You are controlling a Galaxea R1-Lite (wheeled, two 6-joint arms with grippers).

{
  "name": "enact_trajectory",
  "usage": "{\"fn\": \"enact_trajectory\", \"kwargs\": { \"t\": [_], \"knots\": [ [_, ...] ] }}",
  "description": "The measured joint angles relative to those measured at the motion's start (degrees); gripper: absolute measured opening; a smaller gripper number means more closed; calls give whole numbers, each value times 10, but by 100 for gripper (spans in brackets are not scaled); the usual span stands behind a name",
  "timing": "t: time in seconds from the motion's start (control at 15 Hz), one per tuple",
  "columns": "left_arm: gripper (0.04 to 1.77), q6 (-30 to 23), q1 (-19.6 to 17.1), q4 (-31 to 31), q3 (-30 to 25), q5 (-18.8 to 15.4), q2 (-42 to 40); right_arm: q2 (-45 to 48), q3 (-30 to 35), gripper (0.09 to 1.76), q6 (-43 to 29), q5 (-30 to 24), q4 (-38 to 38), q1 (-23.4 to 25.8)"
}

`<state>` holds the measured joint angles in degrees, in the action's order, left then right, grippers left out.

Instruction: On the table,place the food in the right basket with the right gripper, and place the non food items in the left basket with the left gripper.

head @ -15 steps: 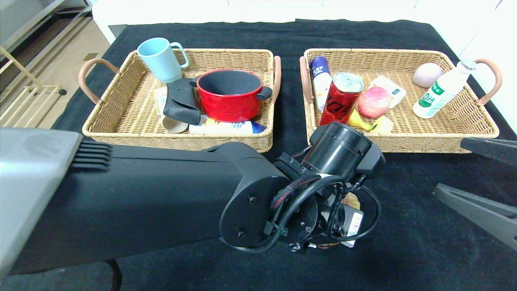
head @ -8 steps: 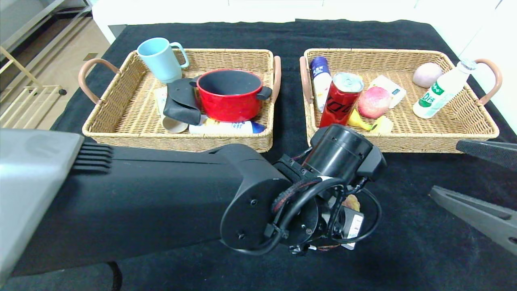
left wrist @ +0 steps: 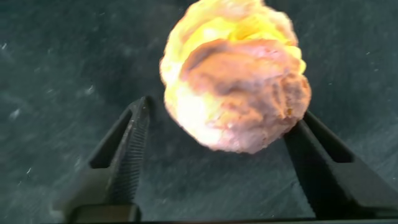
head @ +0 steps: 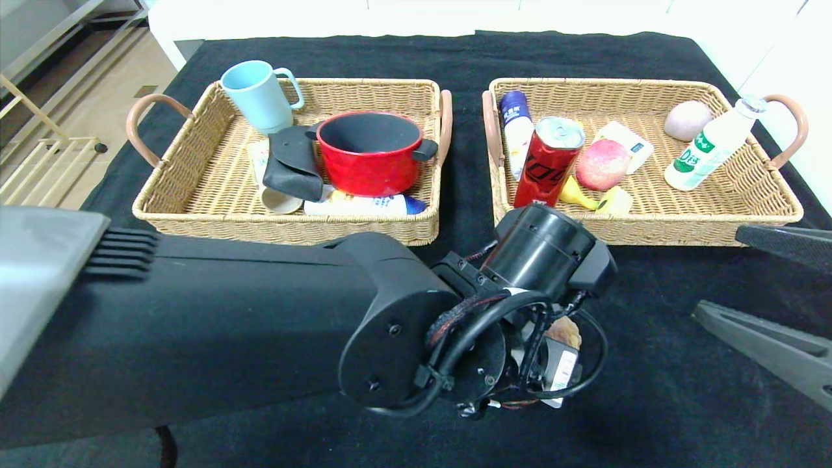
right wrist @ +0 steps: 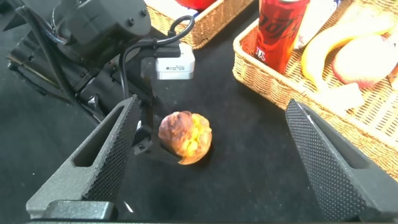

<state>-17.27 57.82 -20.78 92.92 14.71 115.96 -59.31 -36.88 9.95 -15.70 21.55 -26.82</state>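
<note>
Lit evenly and brightly from above, casting only soft shadows on the black cloth-covered table (head: 650, 403). Blurring heavily in the left wrist view, leaving the lumpy yellow-brown pastry (left wrist: 236, 74) smeared and glaring.

Between the two dark textured fingers (right wrist: 102, 165) of the right gripper (right wrist: 211, 162), which stand wide apart, lies a round brown and yellow bread roll (right wrist: 185, 137) on the black tablecloth (right wrist: 249, 162). The black left gripper (right wrist: 152, 140) reaches the roll from the left. Beyond stands a woven wicker basket (right wrist: 267, 78) containing a red drink can (right wrist: 281, 30) and a yellow banana (right wrist: 345, 37).
</note>
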Motion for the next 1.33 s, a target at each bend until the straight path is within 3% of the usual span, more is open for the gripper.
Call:
{"fn": "enact_trajectory", "kwargs": {
  "t": [0.53,1.33],
  "knots": [
    [163,-4,8,5,-64,16,-55,9,0,171,0,0,1,-3],
    [170,-4,12,7,-154,14,-142,8,2,171,1,-1,-1,-3]
  ]
}}
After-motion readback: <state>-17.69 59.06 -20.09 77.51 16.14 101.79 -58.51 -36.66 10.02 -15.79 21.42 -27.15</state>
